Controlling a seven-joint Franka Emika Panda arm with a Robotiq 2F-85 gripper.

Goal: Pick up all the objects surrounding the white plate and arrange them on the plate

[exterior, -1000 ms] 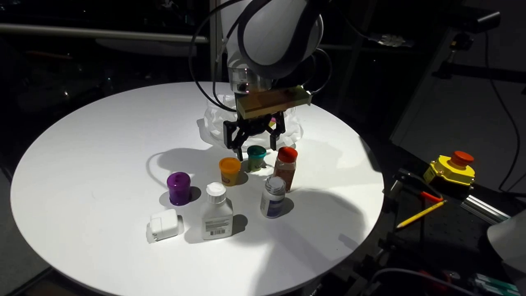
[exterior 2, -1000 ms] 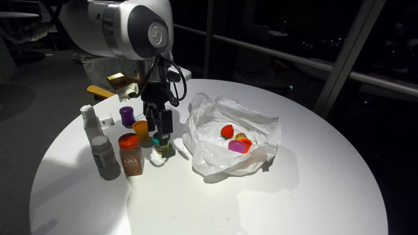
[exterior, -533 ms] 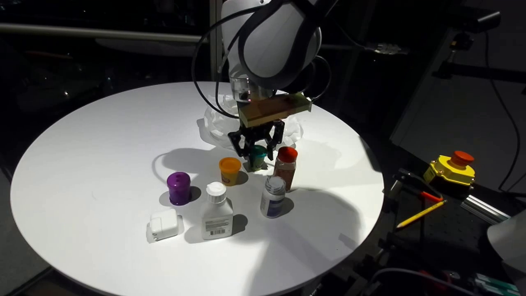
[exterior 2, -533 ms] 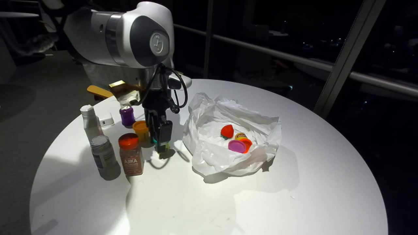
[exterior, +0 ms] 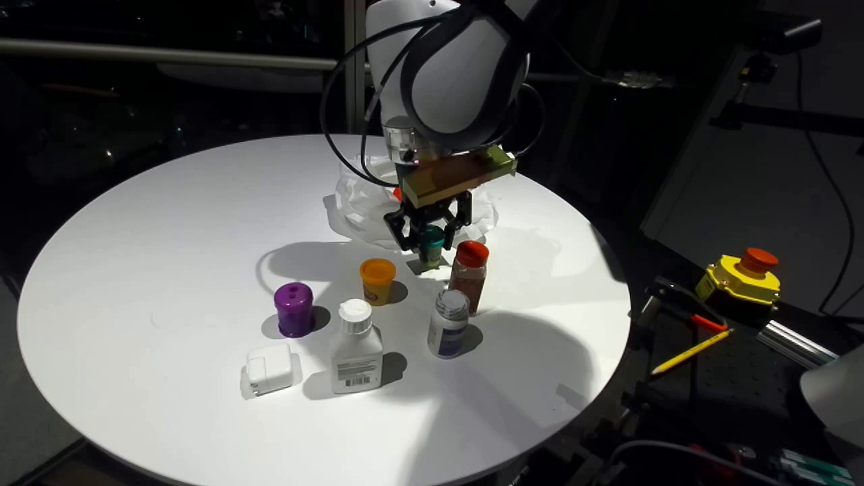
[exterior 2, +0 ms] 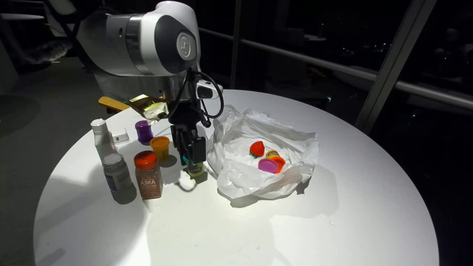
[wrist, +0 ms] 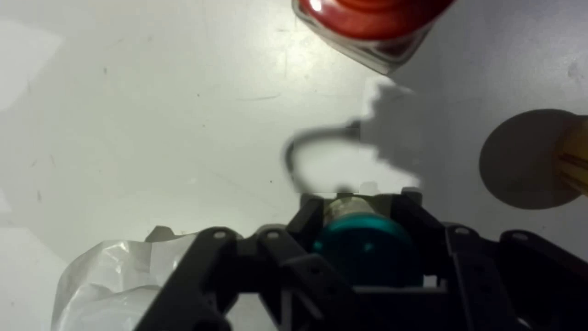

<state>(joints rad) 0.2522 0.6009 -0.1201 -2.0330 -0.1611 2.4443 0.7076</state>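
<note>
My gripper (wrist: 360,202) is shut on a teal-lidded tub (wrist: 367,248), one finger on each side. Its base hangs at or just over the tabletop; I cannot tell whether it touches. Right beside it in an exterior view is the white plastic bag (exterior 2: 240,181), crinkled and translucent, holding a red strawberry-like piece (exterior 2: 257,149), a purple lid (exterior 2: 268,166), an orange piece (exterior 2: 281,162) and a yellow one (exterior 2: 272,153). Outside the bag stand an orange tub (exterior: 376,282), purple container (exterior: 294,312), red-capped jar (exterior: 468,280), small white bottle (exterior: 448,332), larger white bottle (exterior: 356,361) and white block (exterior: 269,368).
The round white tabletop (exterior 2: 332,229) carries everything, its edge curving all around. The red-capped jar and orange tub are the closest neighbours of the held tub. Off the table are a yellow box with a red button (exterior: 742,278) and a pencil (exterior: 692,352).
The gripper came down around the teal-lidded tub and its jaws drew together on it. Over the last half second tub and gripper shifted together toward the bag.
</note>
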